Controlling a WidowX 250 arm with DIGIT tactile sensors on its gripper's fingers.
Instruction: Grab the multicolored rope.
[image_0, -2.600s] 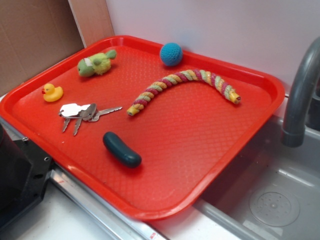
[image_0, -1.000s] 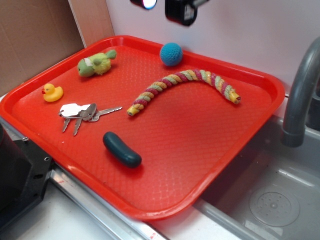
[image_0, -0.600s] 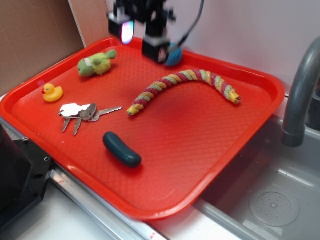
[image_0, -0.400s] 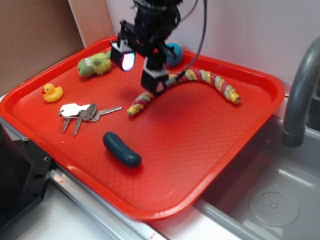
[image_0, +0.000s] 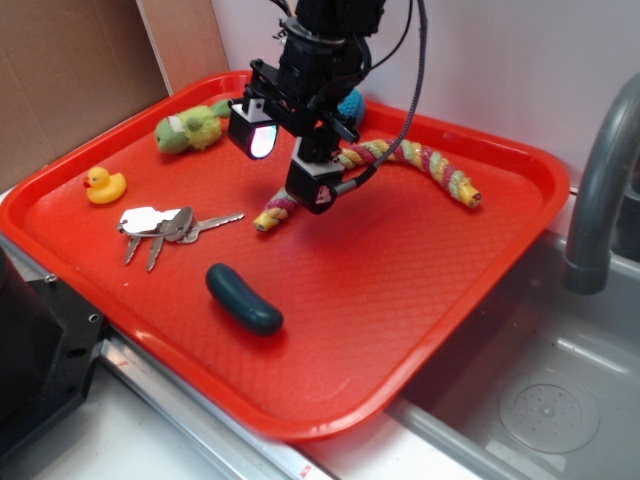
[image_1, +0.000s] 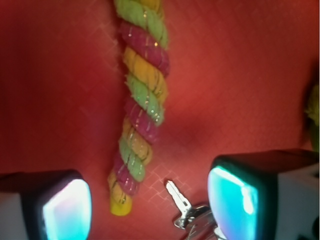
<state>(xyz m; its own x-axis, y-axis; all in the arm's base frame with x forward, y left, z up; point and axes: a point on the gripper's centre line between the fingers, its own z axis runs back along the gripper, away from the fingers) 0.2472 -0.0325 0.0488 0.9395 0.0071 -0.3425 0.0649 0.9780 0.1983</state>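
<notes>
While the jaws (image_0: 285, 160) hang above the red tray (image_0: 420, 290), I see them spread wide and holding nothing, their two glowing pads (image_1: 67, 207) at the lower corners of the wrist view. The multicolored rope (image_0: 420, 160) lies flat on the tray in a shallow curve, running from a yellow-tipped end near the tray's middle up and across toward its right side. The arm hides the middle of the rope in the outside view.

In the wrist view the rope (image_1: 142, 105) runs down the centre of the frame, twisted in green, pink and yellow. Its yellow tip ends just above and between the two pads. So the open gap sits over the rope's near end, not yet lowered astride it.

A bunch of keys (image_0: 160, 225) lies on the tray near that end; in the wrist view one key blade (image_1: 179, 197) points toward the rope's tip and comes close to it without touching.

To do this step well, I judge I should slide forward along the rope, away from the tip and the keys, so that one pad sits on each side of a thick part. Then I would come straight down until the pads nearly meet the tray and close across the twist. A grip right at the tip could slip off or catch the key.

Elsewhere on the tray lie a green plush toy (image_0: 190, 127), a yellow rubber duck (image_0: 104, 185) and a dark green pickle shape (image_0: 243, 298).
</notes>
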